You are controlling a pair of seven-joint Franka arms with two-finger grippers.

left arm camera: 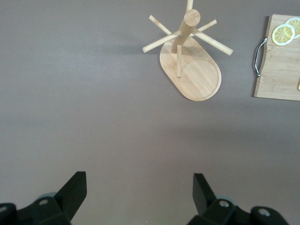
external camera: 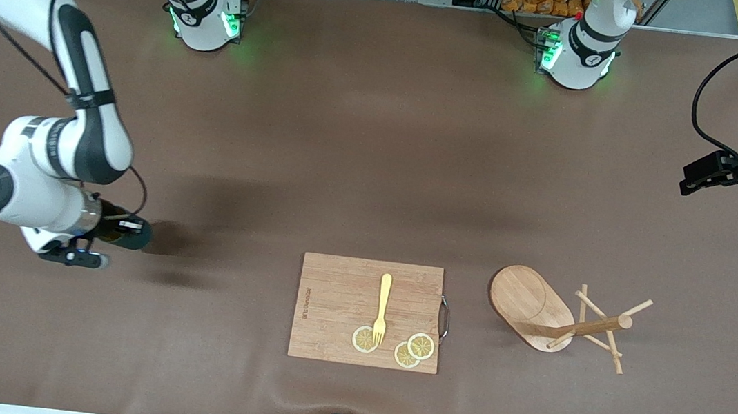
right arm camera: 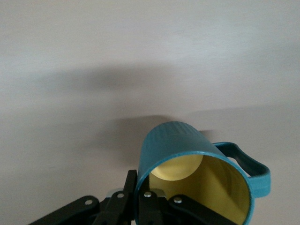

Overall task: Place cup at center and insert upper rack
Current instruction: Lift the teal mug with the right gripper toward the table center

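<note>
The dark teal cup [external camera: 132, 234] with a yellowish inside is held by my right gripper [external camera: 111, 227], low over the table at the right arm's end. In the right wrist view, the gripper [right arm camera: 140, 190] is shut on the cup's [right arm camera: 185, 140] rim, one finger inside and one outside, with the handle to the side. The bamboo upper rack [external camera: 528, 301] stands on its oval base beside the cutting board, toward the left arm's end. My left gripper [external camera: 700, 177] waits, open and empty, over the table's left-arm end. In the left wrist view, the left gripper [left arm camera: 139, 190] sees the rack [left arm camera: 194, 72] farther off.
A rectangular bamboo cutting board [external camera: 337, 301] lies near the table's middle, close to the front camera. It carries a yellow fork [external camera: 383, 306] and three lemon slices [external camera: 414, 349]. Its metal handle faces the rack. It shows in the left wrist view [left arm camera: 279, 70].
</note>
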